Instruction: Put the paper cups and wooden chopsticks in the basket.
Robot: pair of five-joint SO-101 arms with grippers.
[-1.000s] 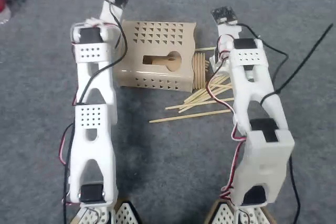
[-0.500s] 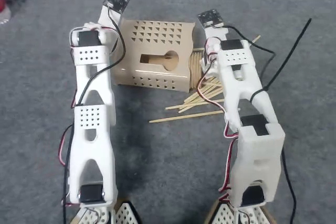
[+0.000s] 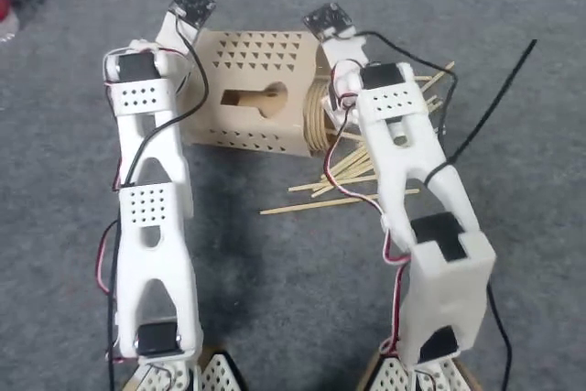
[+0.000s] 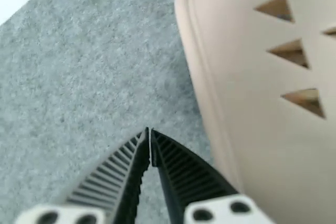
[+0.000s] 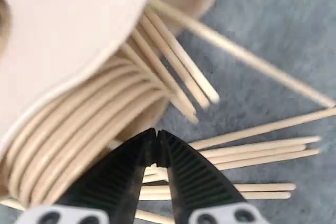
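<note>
Wooden chopsticks lie scattered on the grey surface at centre right of the high view. Above them the basket is tipped on its side, with stacked paper cups at its open right end. The left arm stands by the basket's left end and the right arm over the cups.

In the left wrist view, the left end effector is pressed together and empty, just beside the basket's wall.

In the right wrist view, the right end effector is pressed together too. It holds nothing and hangs above the cup rims and loose sticks.

The cups look partly lodged while the chopsticks remain outside. The next move probably calls for the right fingers to lift the basket upright.
</note>
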